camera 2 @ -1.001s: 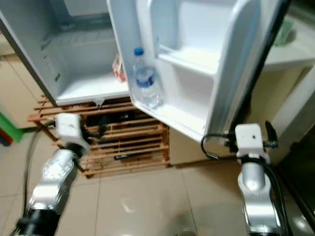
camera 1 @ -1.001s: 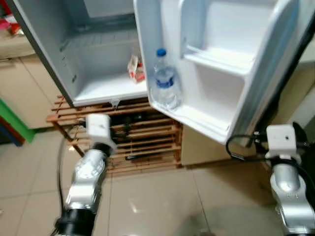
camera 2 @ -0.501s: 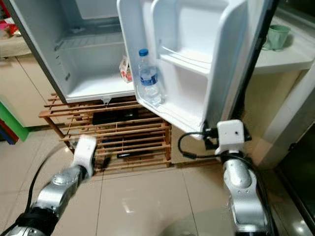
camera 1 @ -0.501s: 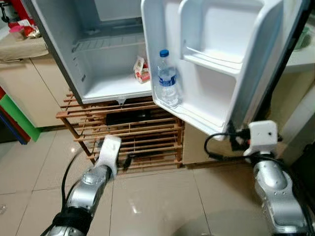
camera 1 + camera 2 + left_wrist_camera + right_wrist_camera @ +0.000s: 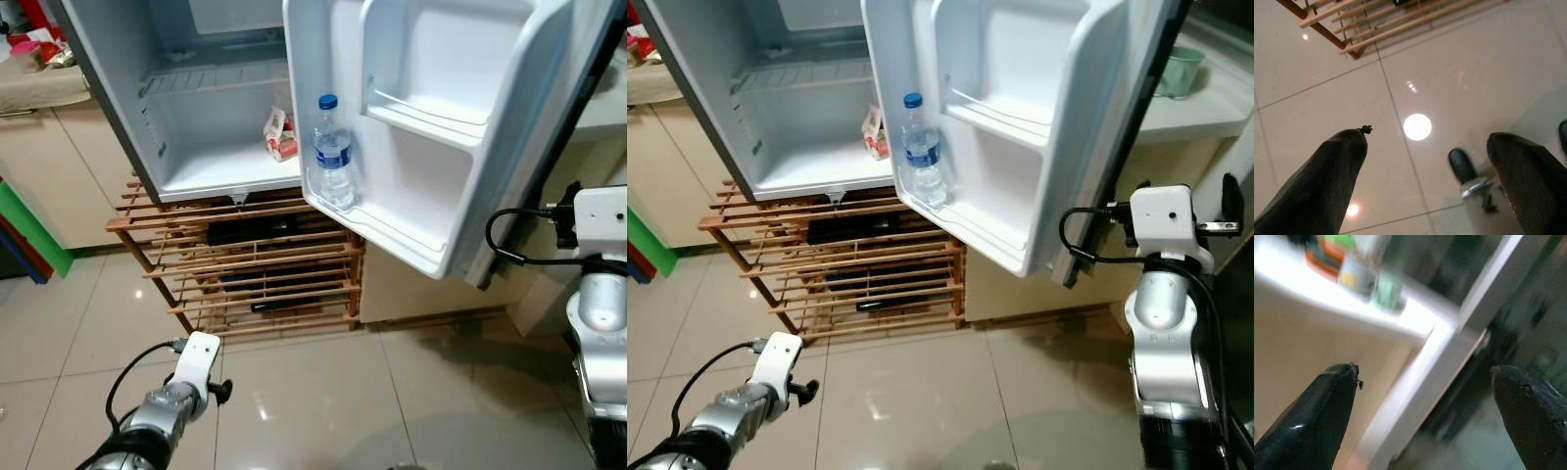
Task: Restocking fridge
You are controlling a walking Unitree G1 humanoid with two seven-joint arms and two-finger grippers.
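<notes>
**Open fridge, both claws empty: about to shut the door after loading**

Left gripper (image 5: 1425, 161): two long black fingers spread wide, nothing between them; arm lowered at near left, pointing down at the glossy beige tiled floor (image 5: 323, 392).

Right gripper (image 5: 1422, 396): black fingers likewise parted and empty; silver arm raised at near right, just beside the outer edge of the white fridge door (image 5: 509, 127). Its wrist view is blurred; it seems to look past a white countertop (image 5: 1342, 298) carrying some small coloured items, not identifiable.

Small white fridge (image 5: 118, 117): door swung fully open toward the right. Lower door shelf holds one clear plastic water bottle with blue cap (image 5: 333, 157), upright, at the shelf's left end. Upper door shelf bare. On the cabinet floor, far back, a small red-and-white carton (image 5: 278, 135) leans slightly.

Slatted wooden rack (image 5: 245, 274): beneath the fridge, with dark objects on its tiers.

Pale green mug (image 5: 1176, 70): on the counter at far right, behind the door.

Judgement: loading is done, and the step in hand is closing the fridge door. Done well, the right arm should get behind the door's outer side and push it shut.
</notes>
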